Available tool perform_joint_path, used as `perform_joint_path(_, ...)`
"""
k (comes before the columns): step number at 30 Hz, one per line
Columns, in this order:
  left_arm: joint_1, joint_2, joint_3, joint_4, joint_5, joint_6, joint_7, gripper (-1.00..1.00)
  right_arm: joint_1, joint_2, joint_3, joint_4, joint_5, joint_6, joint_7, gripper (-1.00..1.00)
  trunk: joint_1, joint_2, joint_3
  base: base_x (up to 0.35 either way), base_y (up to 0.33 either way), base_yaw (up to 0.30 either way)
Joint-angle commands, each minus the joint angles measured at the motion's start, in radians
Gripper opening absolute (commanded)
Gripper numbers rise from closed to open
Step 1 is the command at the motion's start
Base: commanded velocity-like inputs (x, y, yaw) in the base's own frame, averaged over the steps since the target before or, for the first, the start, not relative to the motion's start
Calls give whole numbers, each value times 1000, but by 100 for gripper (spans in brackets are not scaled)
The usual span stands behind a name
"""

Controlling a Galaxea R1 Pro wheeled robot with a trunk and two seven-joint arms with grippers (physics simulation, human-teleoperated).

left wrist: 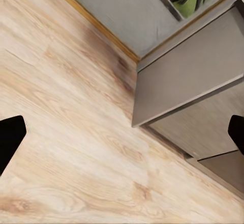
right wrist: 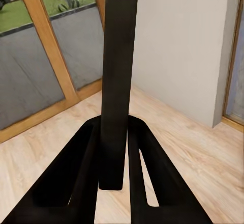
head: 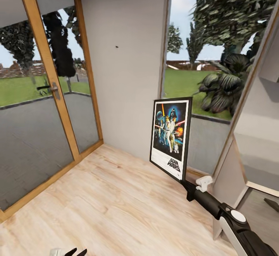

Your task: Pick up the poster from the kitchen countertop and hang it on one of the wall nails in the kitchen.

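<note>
The poster (head: 170,137) is held upright above the wooden floor, its dark blue artwork and black logo facing me. My right gripper (head: 185,183) is shut on its lower right corner. In the right wrist view the poster's black edge (right wrist: 119,71) runs up between the two fingers (right wrist: 84,178). One wall nail (head: 117,47), a tiny dark speck, sits on the pale grey wall, up and to the left of the poster. My left gripper (left wrist: 122,137) hangs low over the floor, open and holding nothing; its fingertips (head: 75,252) peek in at the head view's lower edge. The kitchen countertop is partly in view.
A glass door in a wooden frame (head: 46,58) with a dark handle (head: 50,89) fills the left. A tall window (head: 209,73) stands right of the wall. A grey cabinet (head: 255,132) (left wrist: 193,81) stands close on the right. Wood floor (head: 112,205) spreads ahead.
</note>
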Motion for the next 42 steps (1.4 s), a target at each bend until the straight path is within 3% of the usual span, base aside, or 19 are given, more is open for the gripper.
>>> perform_joint_path(1, -1, 1, -8, -1, 8, -5, 0, 100, -1, -1, 1, -1, -13, 6, 5, -100, 1, -2, -2, 200, 248, 0)
perform_joint_path(42, -1, 1, -8, -1, 8, -5, 0, 100, -1, 0, 1, 1, -13, 6, 5, -100, 1, -2, -2, 196, 254, 0)
